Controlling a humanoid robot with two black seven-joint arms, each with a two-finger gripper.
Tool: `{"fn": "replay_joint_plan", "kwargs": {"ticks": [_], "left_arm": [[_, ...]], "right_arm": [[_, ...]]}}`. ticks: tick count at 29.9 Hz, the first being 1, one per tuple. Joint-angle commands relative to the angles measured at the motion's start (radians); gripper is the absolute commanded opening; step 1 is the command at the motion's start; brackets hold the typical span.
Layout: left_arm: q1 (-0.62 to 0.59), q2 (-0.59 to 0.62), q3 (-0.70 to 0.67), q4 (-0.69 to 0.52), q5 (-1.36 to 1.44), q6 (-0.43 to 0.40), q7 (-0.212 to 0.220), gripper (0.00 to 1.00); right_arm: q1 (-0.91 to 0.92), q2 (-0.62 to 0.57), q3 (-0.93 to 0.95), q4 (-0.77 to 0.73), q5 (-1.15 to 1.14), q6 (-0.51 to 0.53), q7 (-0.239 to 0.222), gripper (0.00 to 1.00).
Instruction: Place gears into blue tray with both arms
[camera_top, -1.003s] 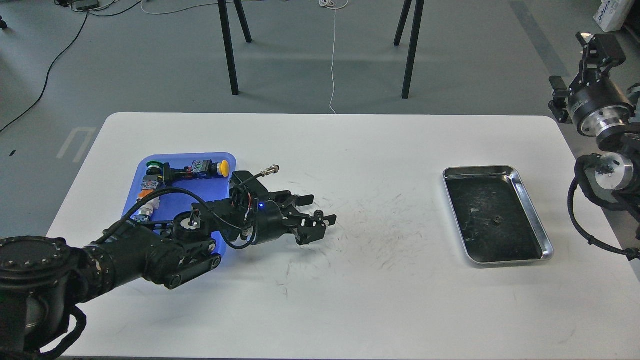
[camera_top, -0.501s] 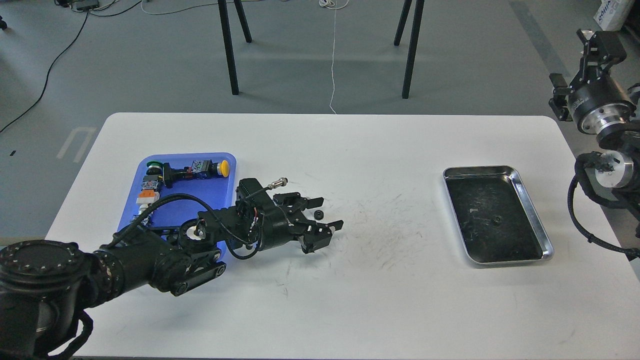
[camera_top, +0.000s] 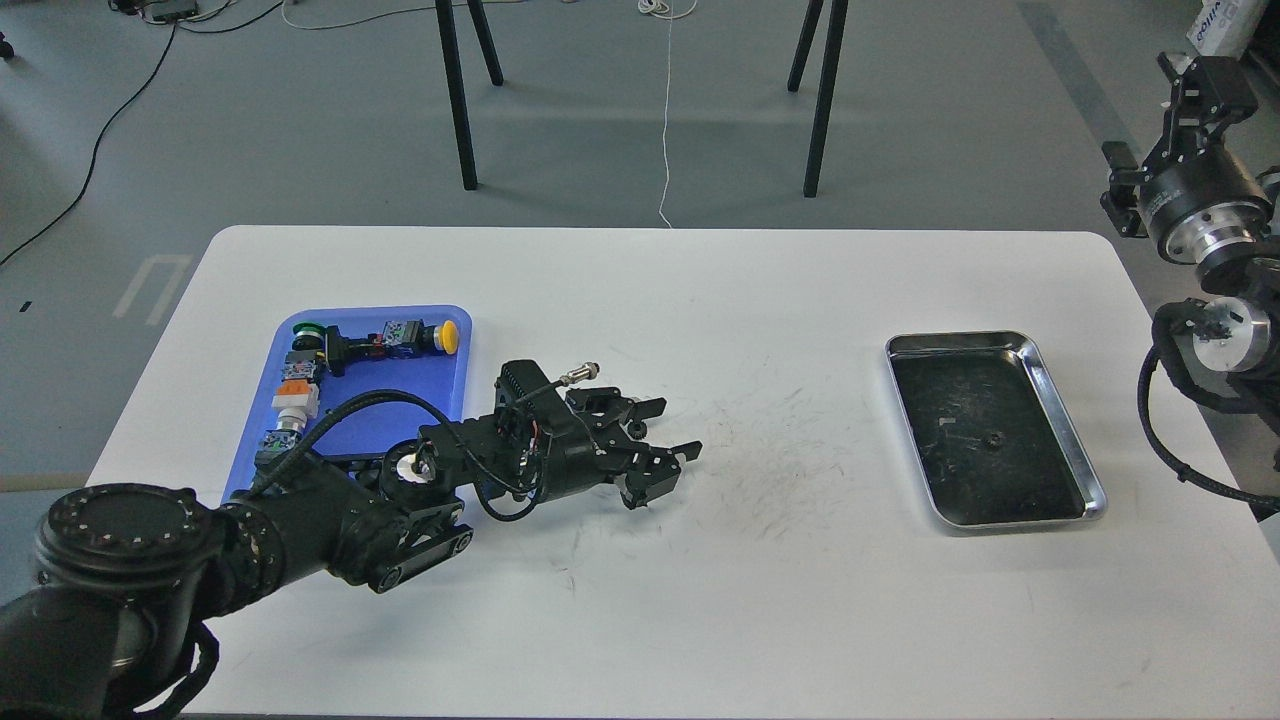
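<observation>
The blue tray (camera_top: 400, 395) lies at the table's left and holds several push-button parts. My left gripper (camera_top: 662, 433) reaches out low over the white table just right of the tray, open. A small black gear (camera_top: 636, 430) lies on the table between its two fingers; contact cannot be made out. Another gear (camera_top: 990, 437) sits on the dark floor of the steel tray (camera_top: 1060, 400) at the right. My right gripper (camera_top: 1203, 85) is raised beyond the table's right edge, seen from the side, its two fingers open.
Push-button parts with a yellow cap (camera_top: 449, 335) and a green cap (camera_top: 305, 328) line the blue tray's far and left sides. Dark scuff marks cover the table's middle. Black stand legs (camera_top: 457, 95) rise from the floor behind the table.
My left arm has slid to the right, away from the blue tray, and its open fingers now flank the gear on the table. The right arm has barely shifted.
</observation>
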Motion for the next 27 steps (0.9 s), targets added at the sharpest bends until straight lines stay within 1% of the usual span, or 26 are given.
{"fn": "replay_joint_plan", "kwargs": {"ticks": [1, 4, 18, 21, 23, 27], "left_arm": [[-0.002, -0.003, 0.011, 0.005, 0.003, 0.008, 0.000, 0.67], [-0.006, -0.001, 0.028, 0.008, 0.006, 0.025, 0.000, 0.67], [-0.012, -0.004, 0.035, 0.071, 0.008, 0.028, 0.000, 0.67], [-0.015, -0.020, 0.074, 0.103, 0.008, 0.037, 0.000, 0.66], [-0.015, -0.020, 0.093, 0.111, 0.008, 0.054, 0.000, 0.66], [-0.017, -0.020, 0.110, 0.117, 0.009, 0.057, 0.000, 0.66]], "right_arm": [[0.002, 0.000, 0.000, 0.000, 0.000, 0.000, 0.000, 0.98], [0.015, 0.000, -0.001, 0.000, 0.000, 0.000, 0.000, 0.98], [0.028, 0.000, 0.000, 0.001, 0.000, -0.002, 0.000, 0.98], [0.029, 0.000, 0.000, 0.003, 0.000, -0.002, 0.000, 0.98], [0.032, 0.000, 0.000, 0.003, -0.002, -0.002, 0.000, 0.98], [0.034, 0.000, 0.000, 0.006, -0.002, -0.002, 0.000, 0.98]]}}
